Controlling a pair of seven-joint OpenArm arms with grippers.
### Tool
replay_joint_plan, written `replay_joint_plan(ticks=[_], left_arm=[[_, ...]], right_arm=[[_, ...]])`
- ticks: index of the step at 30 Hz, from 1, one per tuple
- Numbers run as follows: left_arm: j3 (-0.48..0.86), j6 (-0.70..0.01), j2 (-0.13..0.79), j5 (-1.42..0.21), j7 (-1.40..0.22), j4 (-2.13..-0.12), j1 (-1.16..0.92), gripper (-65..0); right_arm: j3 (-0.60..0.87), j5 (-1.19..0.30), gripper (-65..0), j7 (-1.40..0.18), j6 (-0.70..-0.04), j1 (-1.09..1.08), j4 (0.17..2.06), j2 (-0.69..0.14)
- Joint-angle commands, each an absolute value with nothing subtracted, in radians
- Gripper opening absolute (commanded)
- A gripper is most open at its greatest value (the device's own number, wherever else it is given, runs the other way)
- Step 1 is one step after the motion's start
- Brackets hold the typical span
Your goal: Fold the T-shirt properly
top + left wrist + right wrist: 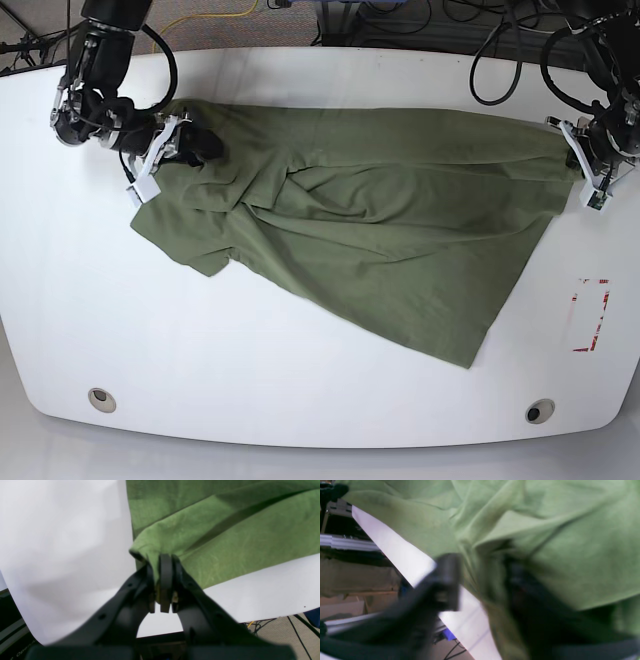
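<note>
The olive-green T-shirt [380, 220] lies spread and wrinkled across the white table [300, 380], its top edge stretched between both arms. My left gripper [580, 152] is at the shirt's right end. In the left wrist view it [163, 580] is shut on a bunched corner of the T-shirt [225, 535]. My right gripper [195, 145] is at the shirt's left end. The blurred right wrist view shows its fingers [447, 580] apart around a loose bunch of the T-shirt [557, 542], with cloth draped over the other finger.
A red-marked rectangle [590, 315] is on the table at the right. Two round holes [99, 399] [539, 411] sit near the front edge. Cables [400, 20] run behind the back edge. The floor and a table edge show in both wrist views.
</note>
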State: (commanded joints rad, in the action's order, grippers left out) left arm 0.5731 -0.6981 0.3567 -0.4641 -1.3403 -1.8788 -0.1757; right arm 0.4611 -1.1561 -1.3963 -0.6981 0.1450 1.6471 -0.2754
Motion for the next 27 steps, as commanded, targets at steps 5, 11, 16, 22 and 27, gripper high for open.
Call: replay_joint_plan(ticks=[5,11,16,22,27], left_arm=[[0.573,-0.698,0.357,-0.464,-1.340,-1.879,-0.176,-65.0],[0.573,-0.698,0.357,-0.464,-1.340,-1.879,-0.176,-65.0],[0.573,-0.698,0.357,-0.464,-1.340,-1.879,-0.176,-65.0],[0.572,-0.698,0.354,-0.469,-1.340,-1.882,-0.166,-65.0],[0.570,-0.698,0.311,-0.467,-1.340,-1.885,-0.073,-65.0]], right_arm=[[0.463,-1.156,-65.0,-1.396,-0.698,0.166,1.650,-0.282],[0.527,-1.162,-65.0,-1.396,-0.698,0.186,1.722,-0.298],[0.624,-1.165,-65.0,-1.396,-0.698,0.163,1.733,-0.309],[0.657,-1.158,-65.0,-1.396,-0.698,0.096,1.715,-0.360],[0.654,-1.158,-65.0,-1.396,-0.698,0.005,1.649,-0.401]])
